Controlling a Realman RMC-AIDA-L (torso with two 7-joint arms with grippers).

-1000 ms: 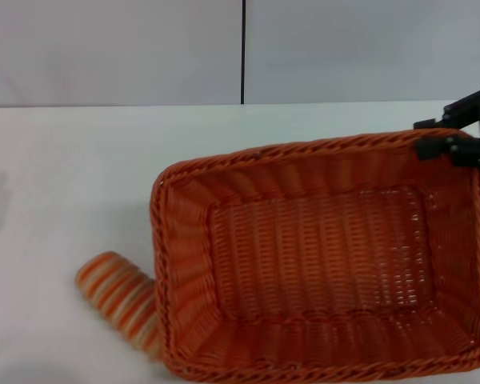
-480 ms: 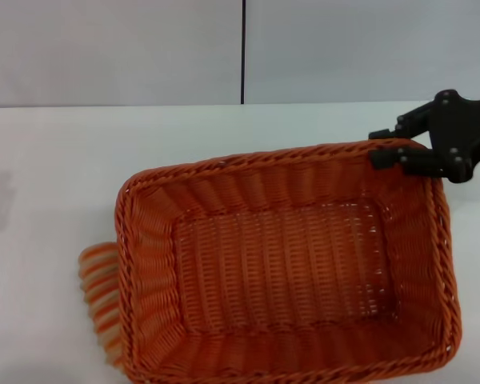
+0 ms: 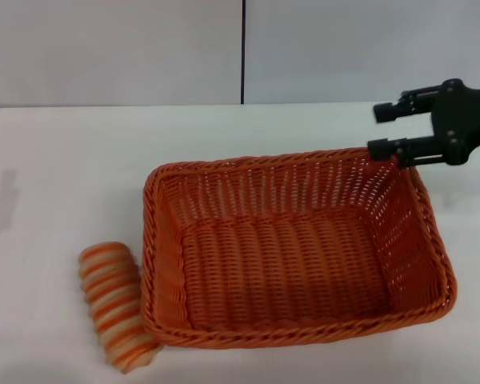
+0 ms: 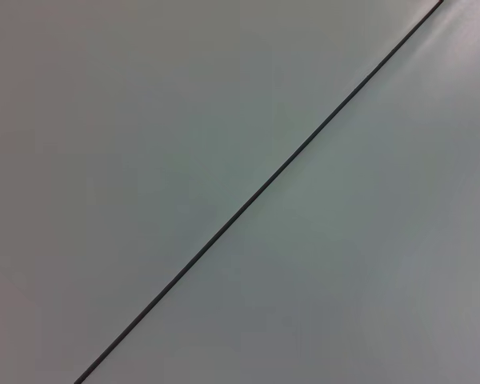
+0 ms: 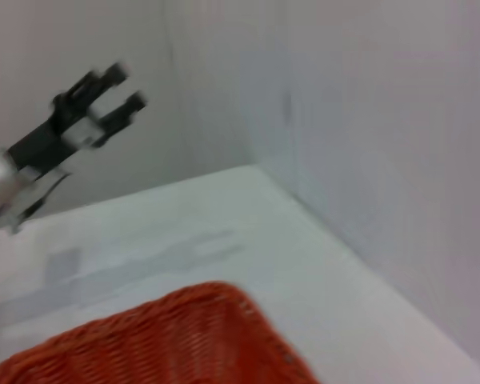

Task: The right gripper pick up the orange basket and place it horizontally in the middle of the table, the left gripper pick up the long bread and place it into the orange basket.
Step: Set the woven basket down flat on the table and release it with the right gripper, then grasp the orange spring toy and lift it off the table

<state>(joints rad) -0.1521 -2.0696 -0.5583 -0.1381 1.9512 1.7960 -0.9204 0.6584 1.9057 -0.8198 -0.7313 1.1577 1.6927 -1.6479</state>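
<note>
The orange basket (image 3: 288, 256) rests flat on the white table (image 3: 64, 176), long side across, and its rim (image 5: 160, 344) shows in the right wrist view. My right gripper (image 3: 382, 130) is open just over the basket's far right corner, its lower finger close to the rim with nothing held. The long bread (image 3: 116, 306), striped orange and cream, lies on the table against the basket's near left corner. My left gripper (image 5: 116, 86) appears only far off in the right wrist view, raised above the table with its two fingers apart and empty.
A grey wall with a dark vertical seam (image 3: 243, 52) stands behind the table. The left wrist view holds only that wall and seam (image 4: 256, 196). Bare tabletop lies left of and behind the basket.
The basket came down from a lifted tilt and moved toward the middle, now sitting flat. My right gripper let go of its rim and opened. The bread is uncovered beside the basket.
</note>
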